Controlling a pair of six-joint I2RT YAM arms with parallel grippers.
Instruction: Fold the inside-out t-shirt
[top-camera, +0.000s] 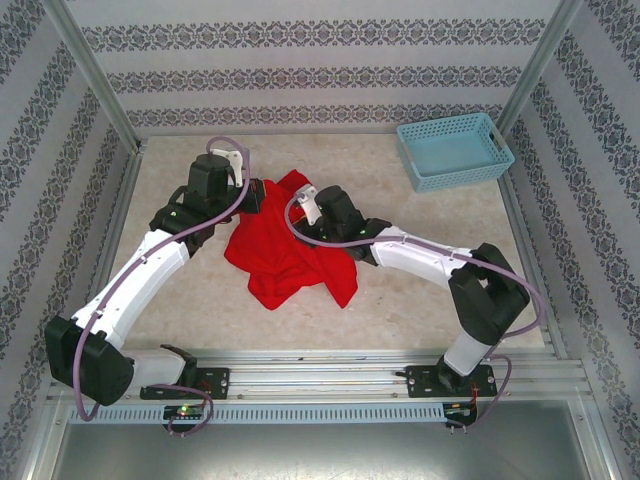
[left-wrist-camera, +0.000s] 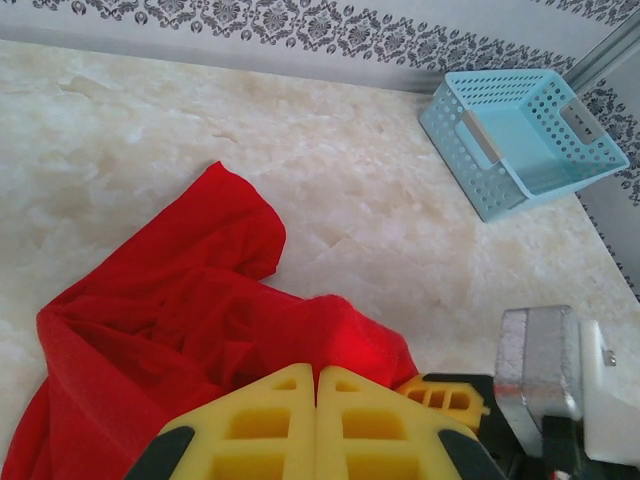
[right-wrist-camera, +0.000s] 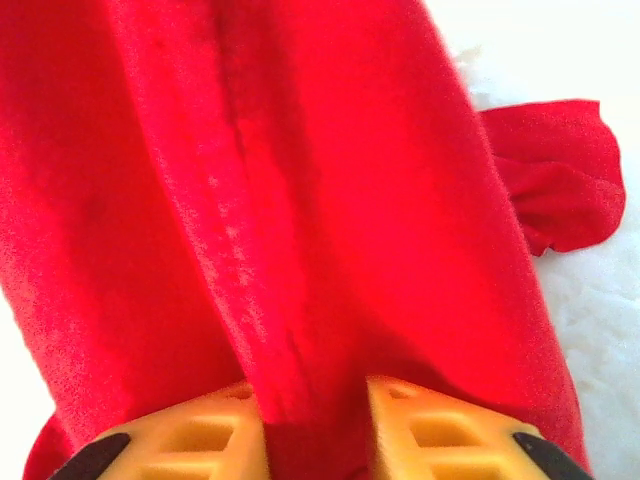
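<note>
The inside-out t-shirt (top-camera: 285, 255) lies crumpled mid-table (top-camera: 420, 300), with the left gripper (left-wrist-camera: 317, 372) pressed together at its edge and the right gripper (right-wrist-camera: 312, 390) pinching a raised ridge, so a shallow bite could slip, or it could drag several layers into a worse bunch.

The t-shirt (top-camera: 285, 255) is plain bright red all over. The basket (top-camera: 465, 178) is light blue. The desk (top-camera: 420, 300) is cream with faint beige marbling. The walls (top-camera: 320, 62) are white with bands of dark grey damask. The left arm (top-camera: 150, 265) and right arm (top-camera: 420, 255) are black and white. The left claw (left-wrist-camera: 317, 372) and right claw (right-wrist-camera: 315, 400) are yellow. The cables (top-camera: 532, 290) are pale purple.
</note>
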